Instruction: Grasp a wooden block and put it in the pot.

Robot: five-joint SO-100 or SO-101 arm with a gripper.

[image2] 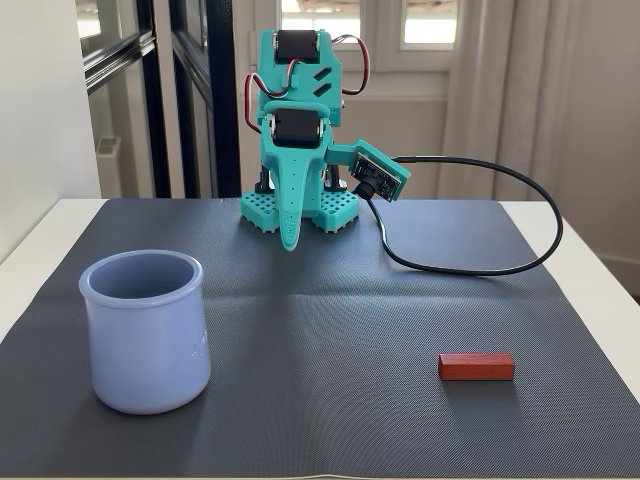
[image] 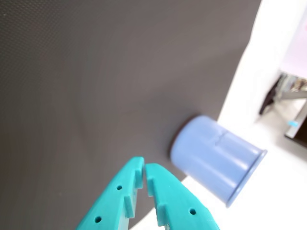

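The reddish-brown wooden block (image2: 476,366) lies on the dark mat at the front right in the fixed view; it is out of the wrist view. The pale blue pot (image2: 146,330) stands upright at the front left of the mat and shows in the wrist view (image: 216,158) at the lower right. My teal gripper (image2: 290,243) is shut and empty, folded down close to the arm's base at the back of the mat, far from both. In the wrist view its fingers (image: 144,173) meet at the tips.
A dark grey mat (image2: 330,320) covers a white table (image2: 600,270). A black cable (image2: 500,262) loops over the mat's back right from the wrist camera (image2: 378,177). Windows and a wall stand behind the arm's base (image2: 300,208).
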